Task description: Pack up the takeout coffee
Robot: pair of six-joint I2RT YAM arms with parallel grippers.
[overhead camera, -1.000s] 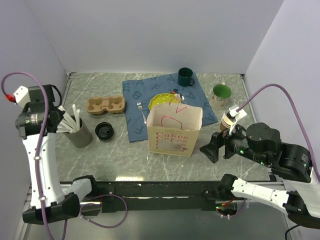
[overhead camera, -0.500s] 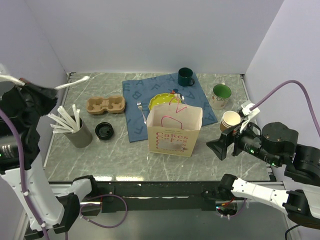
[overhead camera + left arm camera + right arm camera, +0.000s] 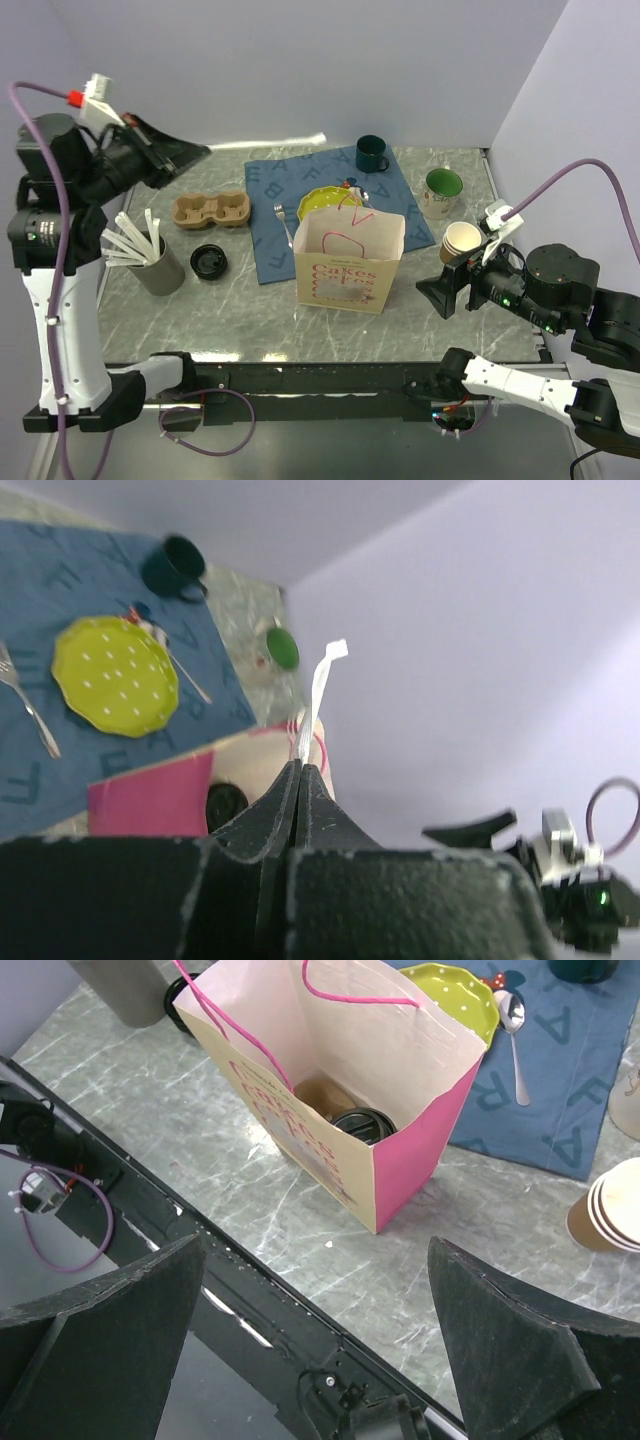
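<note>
— Left gripper (image 3: 300, 770), contents?
— One white straw (image 3: 318, 690), pinched by its end between closed jaws and lifted high, probably so it clears the paper bag (image 3: 420, 1150) rim.
— Right gripper (image 3: 320, 1330)?
— Jaws wide, nothing held, parked beside the bag.
— Takeout coffee (image 3: 362, 1122)?
— Inside the bag, black lid up, seemingly packed already. Bag upright on the bench (image 3: 480, 1220), mouth open to receive.
</note>
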